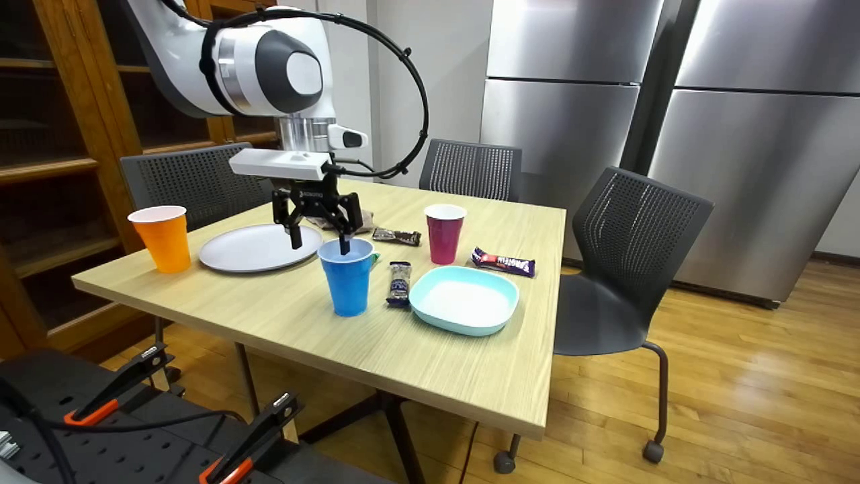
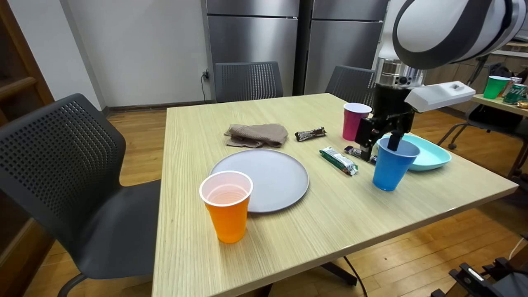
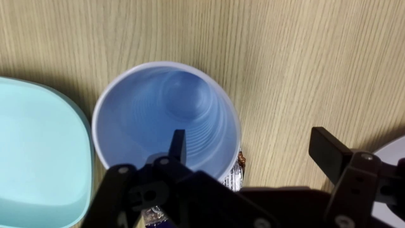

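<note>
My gripper [image 1: 320,243] hangs open above the table, pointing down at a blue cup [image 1: 348,286]. In both exterior views the cup stands on the table with one fingertip at or within its mouth. Seen from the wrist, that finger [image 3: 179,142] overlaps the mouth of the blue cup [image 3: 142,104]. The opposite finger [image 3: 327,152] is outside, over the tabletop, so part of the rim lies between them. Nothing is gripped. Whether either finger touches the cup, I cannot tell. Close beside the cup is a teal dish [image 3: 41,142], and a wrapped bar [image 3: 234,177] is partly hidden under the rim.
A grey plate [image 2: 276,181] and orange cup [image 2: 229,222] share one side. Elsewhere stand a purple cup [image 1: 445,238], a folded brown cloth [image 2: 258,136], a green bar [image 2: 339,161], a dark bar [image 1: 396,236], a purple-labelled bar [image 1: 399,282] and a red-and-purple bar [image 1: 504,262]. Chairs surround the table.
</note>
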Robot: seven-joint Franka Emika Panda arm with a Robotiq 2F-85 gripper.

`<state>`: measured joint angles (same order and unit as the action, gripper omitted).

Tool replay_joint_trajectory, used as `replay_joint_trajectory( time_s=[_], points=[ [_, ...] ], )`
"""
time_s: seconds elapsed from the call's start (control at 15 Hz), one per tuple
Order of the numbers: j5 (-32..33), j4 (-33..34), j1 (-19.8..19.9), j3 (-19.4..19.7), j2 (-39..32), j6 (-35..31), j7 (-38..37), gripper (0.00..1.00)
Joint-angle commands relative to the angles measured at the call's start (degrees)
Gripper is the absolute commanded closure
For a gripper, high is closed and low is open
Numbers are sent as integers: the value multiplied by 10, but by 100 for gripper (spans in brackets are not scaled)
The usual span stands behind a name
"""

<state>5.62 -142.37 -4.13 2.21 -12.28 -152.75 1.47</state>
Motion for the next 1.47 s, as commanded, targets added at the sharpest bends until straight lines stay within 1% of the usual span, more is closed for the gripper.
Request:
replay_joint_trajectory(
  time_s=[0.0, 0.4, 0.53, 0.73, 0.8, 0.87, 1.0, 1.4],
  points=[
    [3, 1, 9, -9, 0, 2, -2, 0],
    [3, 2, 9, -9, 0, 2, -3, 0],
    [13, -1, 7, -5, -3, -10, -8, 0],
    [1, -8, 12, -10, 5, -14, 7, 0],
    [5, -11, 11, -9, 8, -18, 8, 25],
    [9, -11, 10, -8, 9, -19, 6, 26],
    [2, -12, 13, -12, 12, -10, 18, 42],
    [23, -10, 7, -5, 12, -5, 10, 89]
  ],
)
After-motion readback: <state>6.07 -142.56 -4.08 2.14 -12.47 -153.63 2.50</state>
